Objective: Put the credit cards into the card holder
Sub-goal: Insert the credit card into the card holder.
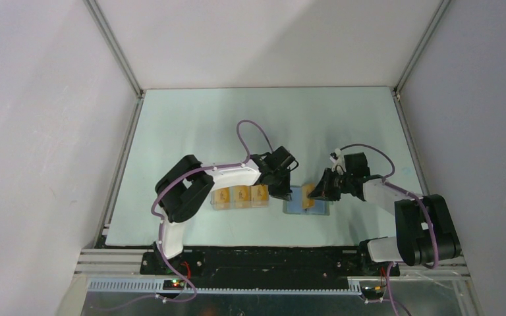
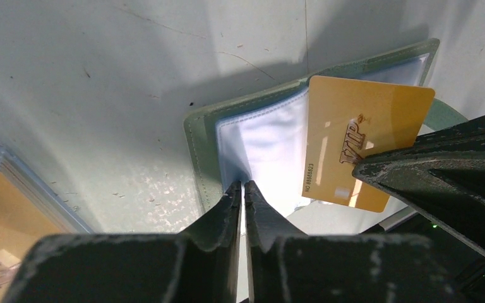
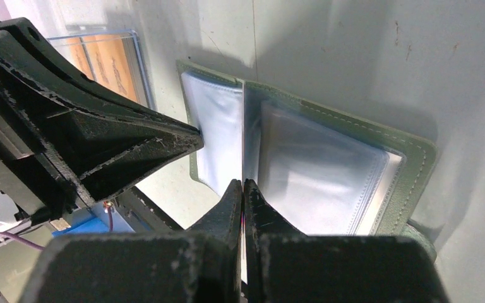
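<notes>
The grey-green card holder (image 1: 321, 209) lies open on the table, its light blue sleeves up. My left gripper (image 1: 283, 191) is at its left edge; in the left wrist view its fingers (image 2: 230, 202) are shut on the edge of an inner sleeve of the card holder (image 2: 259, 136). My right gripper (image 1: 319, 189) is shut on an orange credit card (image 1: 309, 192) and holds it on edge over the open holder. The card's face shows in the left wrist view (image 2: 360, 136). In the right wrist view it shows edge-on (image 3: 244, 126) above the card holder (image 3: 410, 183).
A clear plastic box (image 1: 240, 197) with three more orange cards stands just left of the holder, under the left arm; it also shows in the wrist views (image 2: 35, 192) (image 3: 110, 57). Metal rails border the table's edges.
</notes>
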### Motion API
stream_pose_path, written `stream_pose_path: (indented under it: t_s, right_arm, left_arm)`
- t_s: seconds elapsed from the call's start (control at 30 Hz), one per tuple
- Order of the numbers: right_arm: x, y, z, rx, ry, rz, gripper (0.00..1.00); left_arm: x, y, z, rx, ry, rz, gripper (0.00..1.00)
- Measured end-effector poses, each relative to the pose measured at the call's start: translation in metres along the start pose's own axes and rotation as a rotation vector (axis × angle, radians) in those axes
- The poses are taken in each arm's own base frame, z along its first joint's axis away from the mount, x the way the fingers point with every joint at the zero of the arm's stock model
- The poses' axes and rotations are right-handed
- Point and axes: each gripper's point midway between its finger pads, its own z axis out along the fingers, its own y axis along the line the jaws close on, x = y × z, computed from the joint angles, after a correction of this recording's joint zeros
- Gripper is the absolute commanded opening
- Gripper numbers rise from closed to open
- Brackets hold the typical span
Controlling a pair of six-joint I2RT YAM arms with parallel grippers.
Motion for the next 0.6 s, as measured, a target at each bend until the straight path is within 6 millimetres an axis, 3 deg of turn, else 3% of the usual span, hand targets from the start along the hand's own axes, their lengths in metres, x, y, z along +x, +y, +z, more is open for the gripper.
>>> stream_pose_path:
  t_s: [0.3, 0.6]
  right_arm:
    - [-0.0079, 0.0041, 0.0025, -0.030, -0.021, 0.010, 0.00]
    - [-0.0064, 0.0060, 0.0065, -0.032, -0.015, 0.008, 0.00]
  left_arm:
    - [0.0006, 0.0037, -0.0009, 0.009, -0.009, -0.004, 0.05]
    - [0.0037, 0.0084, -0.0062, 0.015, 0.006, -0.013, 0.08]
